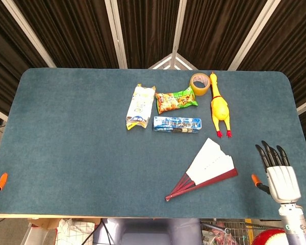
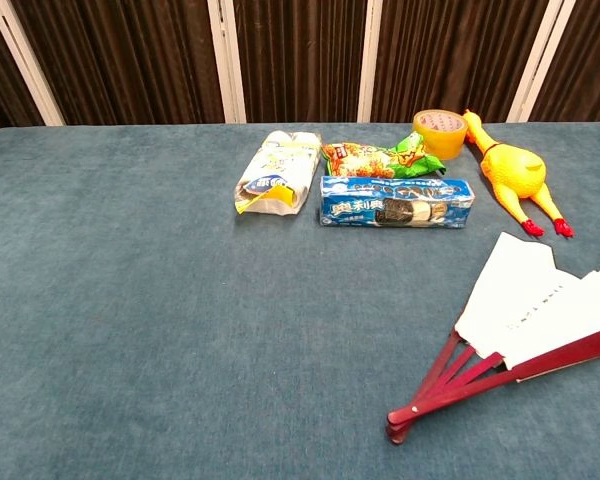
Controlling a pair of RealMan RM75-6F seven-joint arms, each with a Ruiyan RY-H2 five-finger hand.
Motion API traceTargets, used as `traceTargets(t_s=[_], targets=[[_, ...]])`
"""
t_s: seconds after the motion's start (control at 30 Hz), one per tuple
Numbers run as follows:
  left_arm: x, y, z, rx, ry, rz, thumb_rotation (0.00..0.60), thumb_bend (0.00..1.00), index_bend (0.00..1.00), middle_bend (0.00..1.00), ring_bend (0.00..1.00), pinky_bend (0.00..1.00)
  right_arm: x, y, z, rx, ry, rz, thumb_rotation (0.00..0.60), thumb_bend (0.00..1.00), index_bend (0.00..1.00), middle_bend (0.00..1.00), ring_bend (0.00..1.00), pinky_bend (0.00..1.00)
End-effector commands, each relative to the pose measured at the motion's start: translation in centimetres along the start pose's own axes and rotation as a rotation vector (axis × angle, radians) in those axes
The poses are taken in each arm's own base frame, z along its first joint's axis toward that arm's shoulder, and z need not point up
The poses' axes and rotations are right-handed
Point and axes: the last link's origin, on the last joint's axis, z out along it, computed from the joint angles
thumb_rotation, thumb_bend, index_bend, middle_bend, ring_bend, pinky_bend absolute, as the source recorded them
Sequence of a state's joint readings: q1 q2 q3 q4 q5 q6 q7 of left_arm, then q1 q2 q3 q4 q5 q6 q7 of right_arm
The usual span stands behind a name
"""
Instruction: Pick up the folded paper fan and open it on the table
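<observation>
The paper fan [image 1: 206, 168] lies partly spread on the blue table, white leaf toward the back right and dark red ribs meeting at a pivot near the front edge. The chest view shows the same fan [image 2: 525, 320] at the right, its pivot end pointing toward me. My right hand [image 1: 276, 171] hovers over the table's front right corner, fingers straight and apart, holding nothing, a short way right of the fan. Only the orange thumb tip of my left hand [image 1: 0, 180] peeks in at the front left edge.
Behind the fan lie a blue biscuit box [image 1: 177, 124], a white snack bag [image 1: 140, 107], a green snack bag [image 1: 175, 99], a tape roll [image 1: 199, 83] and a yellow rubber chicken [image 1: 219, 106]. The table edge [image 1: 143, 216] runs close in front of the fan.
</observation>
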State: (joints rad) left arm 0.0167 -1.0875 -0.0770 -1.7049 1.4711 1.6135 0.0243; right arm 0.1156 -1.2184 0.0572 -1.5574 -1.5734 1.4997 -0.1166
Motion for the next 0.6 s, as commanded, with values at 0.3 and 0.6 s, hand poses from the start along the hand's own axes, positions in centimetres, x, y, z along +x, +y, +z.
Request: traceTargets(t_s=[0.3,0.6], targets=[[-0.3,0.4,-0.1,-0.01,-0.008,0.002,0.6,0.44,0.09,0.0,0.0,0.0,-1.1,-1.6,-0.1,0.074,-0.054,0.018,0.6,0.31,0.16,0.06,0.14,0.09],[-0.2,0.2,0.0,0.006,-0.002,-0.004,0.6,0.44,0.09,0.0,0.0,0.0,-2.9,-4.5,-0.4,0.155,-0.069,0.091,0.6,0.31,0.27,0.06,0.13,0.09]])
